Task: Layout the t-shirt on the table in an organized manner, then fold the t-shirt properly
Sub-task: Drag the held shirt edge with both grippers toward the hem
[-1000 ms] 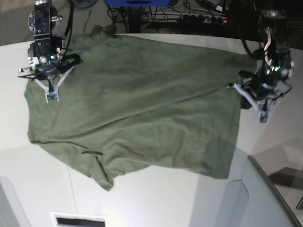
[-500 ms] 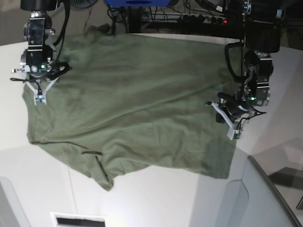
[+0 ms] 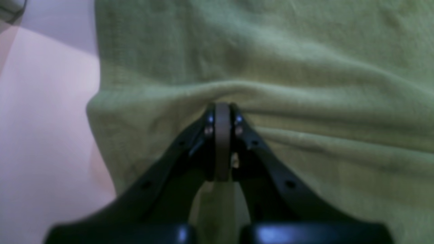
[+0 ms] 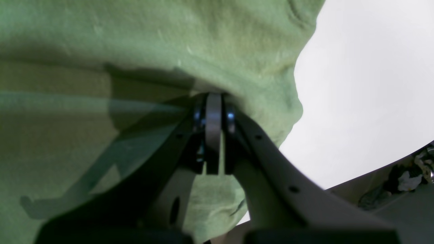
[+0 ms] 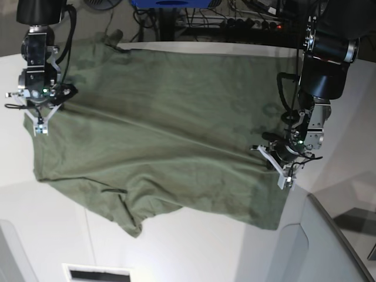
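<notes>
The olive-green t-shirt (image 5: 164,129) lies spread across the white table (image 5: 194,247), with wrinkles and a bunched flap at its near edge. My left gripper (image 5: 285,176) is shut on the shirt's right edge; the left wrist view shows its jaws (image 3: 222,108) pinching a ridge of fabric (image 3: 305,67) beside bare table (image 3: 44,118). My right gripper (image 5: 38,126) is shut on the shirt's left edge; the right wrist view shows its jaws (image 4: 213,98) closed under a fold of cloth (image 4: 101,51), with table (image 4: 356,84) to the right.
A grey angled panel (image 5: 317,247) stands at the front right, close to my left gripper. Cables and equipment (image 5: 235,17) sit behind the table's far edge. A white slotted part (image 5: 97,273) lies at the front edge.
My left gripper has moved inward and toward the front, pulling the shirt's right edge with it. My right gripper has moved outward, stretching the left edge.
</notes>
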You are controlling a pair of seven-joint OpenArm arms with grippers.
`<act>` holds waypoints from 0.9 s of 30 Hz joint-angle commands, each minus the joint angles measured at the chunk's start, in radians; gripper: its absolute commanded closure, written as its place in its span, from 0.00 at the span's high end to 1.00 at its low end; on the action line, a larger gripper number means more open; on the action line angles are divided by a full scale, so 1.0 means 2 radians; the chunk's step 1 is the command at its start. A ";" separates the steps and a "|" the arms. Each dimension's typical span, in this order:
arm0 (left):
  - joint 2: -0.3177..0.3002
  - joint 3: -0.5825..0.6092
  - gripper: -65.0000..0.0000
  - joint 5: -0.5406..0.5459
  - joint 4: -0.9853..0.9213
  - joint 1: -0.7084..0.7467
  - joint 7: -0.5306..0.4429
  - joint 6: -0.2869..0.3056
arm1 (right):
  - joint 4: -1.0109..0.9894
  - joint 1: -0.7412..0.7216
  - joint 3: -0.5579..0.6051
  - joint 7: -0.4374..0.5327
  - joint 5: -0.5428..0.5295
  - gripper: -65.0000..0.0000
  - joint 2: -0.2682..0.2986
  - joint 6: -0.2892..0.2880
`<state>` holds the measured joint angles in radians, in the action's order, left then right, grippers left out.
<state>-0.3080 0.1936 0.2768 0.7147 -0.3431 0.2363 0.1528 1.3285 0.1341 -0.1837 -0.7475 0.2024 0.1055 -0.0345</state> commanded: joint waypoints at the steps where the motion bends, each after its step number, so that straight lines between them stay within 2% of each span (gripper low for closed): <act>1: -0.005 -0.001 0.00 -0.001 0.017 -0.006 0.003 -0.006 | 0.001 0.003 0.000 -0.017 -0.006 0.02 0.001 -0.002; 4: -0.008 -0.001 0.00 -0.001 0.050 0.009 0.009 -0.006 | 0.020 0.007 0.000 -0.017 -0.006 0.02 0.001 -0.002; 8: -0.009 -0.002 0.00 -0.001 0.096 0.025 0.053 -0.006 | 0.059 0.011 0.002 -0.015 -0.006 0.02 0.004 -0.002; 9: -0.010 -0.002 0.00 -0.002 0.106 0.029 0.056 -0.006 | 0.067 0.009 0.003 -0.014 -0.006 0.02 0.005 -0.011; 12: -0.010 -0.002 0.00 -0.002 0.118 0.026 0.057 -0.006 | 0.073 -0.026 0.002 -0.015 -0.003 0.02 0.007 -0.069; 14: -0.009 -0.003 0.00 -0.002 0.116 0.019 0.058 -0.006 | 0.054 -0.061 0.002 -0.015 -0.003 0.02 0.023 -0.114; 16: -0.007 -0.003 0.00 -0.001 0.112 0.001 0.058 -0.006 | 0.013 -0.107 0.002 -0.014 -0.003 0.02 0.029 -0.143; 19: -0.003 -0.003 0.00 -0.002 0.092 -0.028 0.056 -0.007 | -0.092 -0.190 -0.001 0.004 -0.003 0.02 0.032 -0.170; 24: 0.019 -0.002 0.00 -0.003 0.027 -0.076 0.055 -0.007 | -0.321 -0.294 0.002 0.118 -0.003 0.02 0.049 -0.173; 27: 0.022 -0.001 0.00 -0.003 0.005 -0.080 0.054 -0.007 | -0.388 -0.319 0.000 0.136 -0.003 0.02 0.049 -0.173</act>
<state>-0.2516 0.1940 0.2691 0.7120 -0.4763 0.3595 0.1455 0.5484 -0.4969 -0.1825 -0.4671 0.1883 0.2039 -0.3782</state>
